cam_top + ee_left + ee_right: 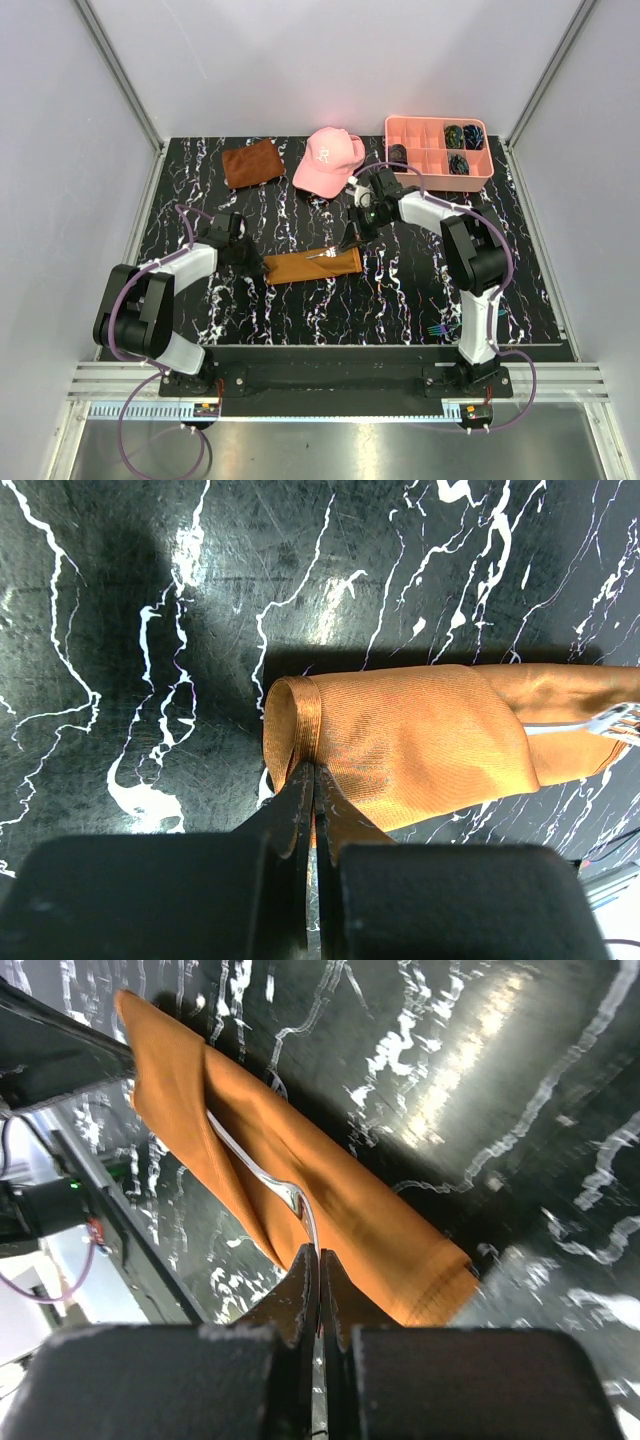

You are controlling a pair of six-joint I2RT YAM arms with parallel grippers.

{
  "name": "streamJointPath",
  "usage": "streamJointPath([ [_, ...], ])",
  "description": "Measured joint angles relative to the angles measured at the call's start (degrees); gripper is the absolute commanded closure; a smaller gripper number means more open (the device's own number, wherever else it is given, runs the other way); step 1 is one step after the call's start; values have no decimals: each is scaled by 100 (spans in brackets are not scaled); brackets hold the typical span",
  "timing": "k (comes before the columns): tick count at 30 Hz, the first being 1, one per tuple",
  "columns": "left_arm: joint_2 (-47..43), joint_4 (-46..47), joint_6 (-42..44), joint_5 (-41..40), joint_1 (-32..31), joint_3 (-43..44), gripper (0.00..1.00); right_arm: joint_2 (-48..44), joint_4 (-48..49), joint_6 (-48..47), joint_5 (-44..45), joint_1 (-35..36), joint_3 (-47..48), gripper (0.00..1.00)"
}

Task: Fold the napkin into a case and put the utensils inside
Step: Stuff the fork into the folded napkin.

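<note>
Your left end effector (312, 772) is pressed together on the left end of the case (410, 740), which lies on the bench (300, 320). Its long axis runs rightward to your right end effector (318, 1256), which is pinching a utensil (287, 1194) laid along that axis.

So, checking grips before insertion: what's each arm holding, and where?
Left fingers pinch the napkin at its folded end; right fingers pinch a utensil by its outer end.
</note>
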Motion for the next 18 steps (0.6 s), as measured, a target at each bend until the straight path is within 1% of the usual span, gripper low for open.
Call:
streamJointPath([
  [5, -2, 44, -2, 0, -2, -37, 100, 153, 448, 415, -109, 87, -85, 100],
  [7, -2, 46, -2, 0, -2, -44, 100, 208, 562, 542, -114, 87, -98, 98],
  [8, -2, 48, -2, 0, -4, -44, 100, 234, 610, 586, -129, 90, -98, 92],
  [11, -7, 50, -2, 2, -7, -46, 100, 258, 756, 728, -142, 94, -144, 83],
  [12, -11, 50, -2, 2, -7, -46, 100, 258, 791, 767, -142, 96, -155, 77],
  [14, -52, 52, -7, 4, -7, -61, 100, 258, 833, 846, -94, 98, -181, 69],
  [15, -111, 48, -13, 11, -7, -81, 98, 258, 841, 881, -76, 98, -184, 59],
  [16, -166, 48, -26, 26, -9, -96, 89, 258, 846, 901, -59, 98, -184, 54],
  [17, -243, 46, -44, 39, -11, -114, 85, 249, 846, 944, -22, 98, -184, 37],
  [18, -339, 39, -63, 55, -15, -127, 80, 225, 831, 962, 79, 98, -184, 1],
])
